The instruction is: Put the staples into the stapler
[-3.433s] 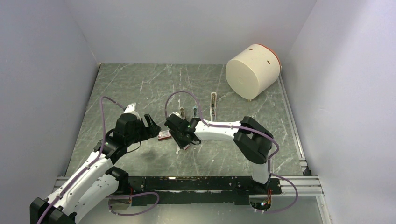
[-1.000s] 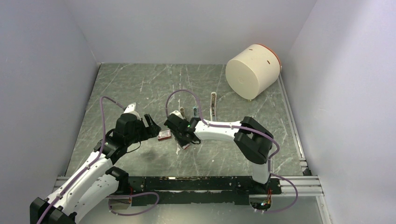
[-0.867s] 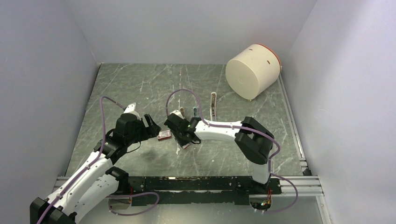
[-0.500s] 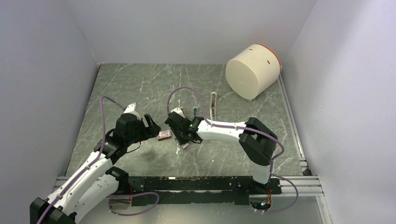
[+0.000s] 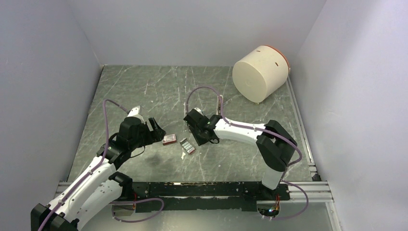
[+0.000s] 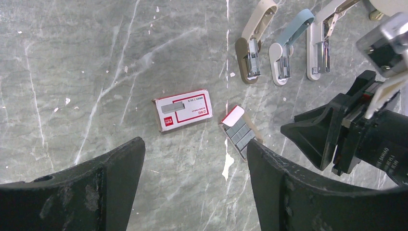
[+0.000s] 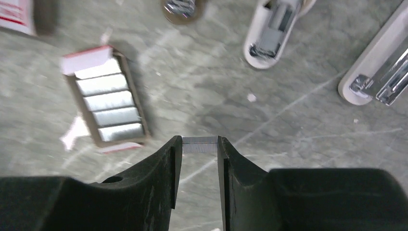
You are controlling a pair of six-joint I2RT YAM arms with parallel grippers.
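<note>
The staples [image 5: 186,146] lie in an open little tray with a red end, several silvery strips side by side; they also show in the left wrist view [image 6: 239,132] and the right wrist view [image 7: 109,103]. My right gripper [image 7: 199,142] is shut on one staple strip [image 7: 199,146], held above the table right of the tray. In the top view the right gripper [image 5: 201,138] is just right of the tray. Three open staplers lie beyond: beige [image 6: 252,45], blue [image 6: 286,48], white [image 6: 325,43]. My left gripper [image 6: 195,144] is open and empty, hovering near the tray.
A little red and white box [image 5: 168,139] lies left of the tray, also in the left wrist view [image 6: 184,109]. A big cream cylinder [image 5: 260,72] lies on its side at the back right. White walls close in the table.
My right gripper has moved right, off the staples tray, with one strip pinched in it. The tray now lies uncovered. The left arm has not moved.
</note>
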